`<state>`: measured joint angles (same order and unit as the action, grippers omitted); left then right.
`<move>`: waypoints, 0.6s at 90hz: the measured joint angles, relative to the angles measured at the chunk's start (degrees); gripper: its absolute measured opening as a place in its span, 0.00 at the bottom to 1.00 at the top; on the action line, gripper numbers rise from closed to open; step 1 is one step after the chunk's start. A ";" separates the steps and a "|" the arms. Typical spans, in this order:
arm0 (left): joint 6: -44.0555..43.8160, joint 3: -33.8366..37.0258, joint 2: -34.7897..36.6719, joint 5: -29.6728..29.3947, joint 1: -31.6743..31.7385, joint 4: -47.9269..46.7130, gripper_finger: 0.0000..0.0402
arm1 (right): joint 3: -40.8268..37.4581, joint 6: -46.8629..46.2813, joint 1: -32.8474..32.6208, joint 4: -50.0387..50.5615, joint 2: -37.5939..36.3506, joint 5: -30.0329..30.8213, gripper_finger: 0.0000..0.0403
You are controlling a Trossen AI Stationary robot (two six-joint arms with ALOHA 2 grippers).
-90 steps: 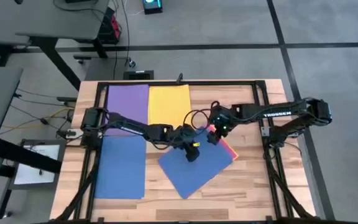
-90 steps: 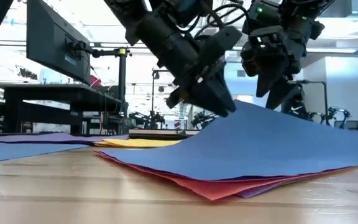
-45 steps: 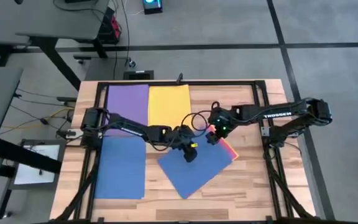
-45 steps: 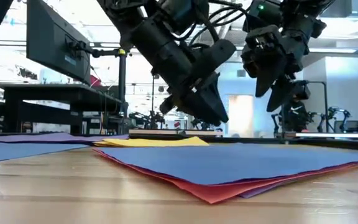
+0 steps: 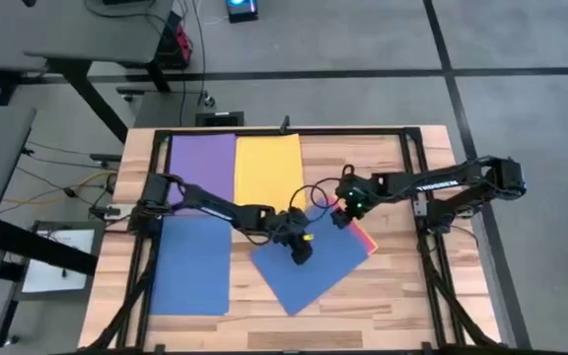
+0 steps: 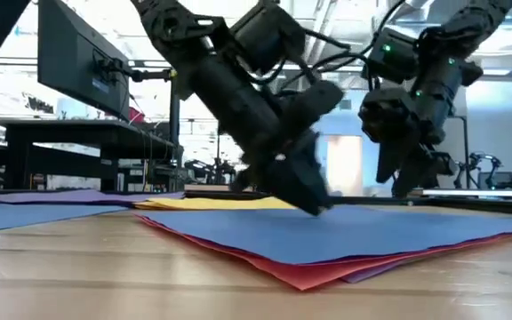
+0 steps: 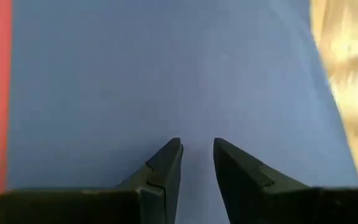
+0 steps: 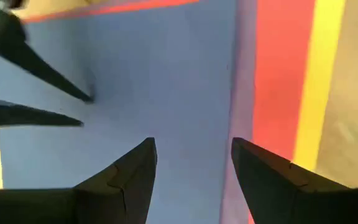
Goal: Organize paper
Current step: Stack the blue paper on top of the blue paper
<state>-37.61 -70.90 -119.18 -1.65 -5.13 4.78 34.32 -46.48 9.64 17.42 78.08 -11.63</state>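
Thin and limp, the top blue sheet (image 5: 309, 266) likely needs an edge pinch; left gripper (image 7: 196, 163) barely parted on it, right gripper (image 8: 191, 168) spread above.

"TROSSEN" on right arm (image 5: 432, 183)

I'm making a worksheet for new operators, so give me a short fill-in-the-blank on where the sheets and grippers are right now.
1. The top sheet of the skewed stack is ____.
2. The yellow sheet lies flat beside the ____ sheet at the table's far edge.
3. The left gripper points down at the stack with its fingers ____.
4. The right gripper hovers over the stack with its fingers ____.

Missing words: blue; purple; open; open
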 joint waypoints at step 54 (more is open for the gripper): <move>-0.03 -0.13 0.00 -0.50 0.00 0.30 0.20 | -5.09 -3.91 -3.03 -6.93 -0.13 0.82 0.49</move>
<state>-37.65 -71.02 -119.17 -2.15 -5.13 5.08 29.23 -50.39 6.61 10.49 77.95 -10.80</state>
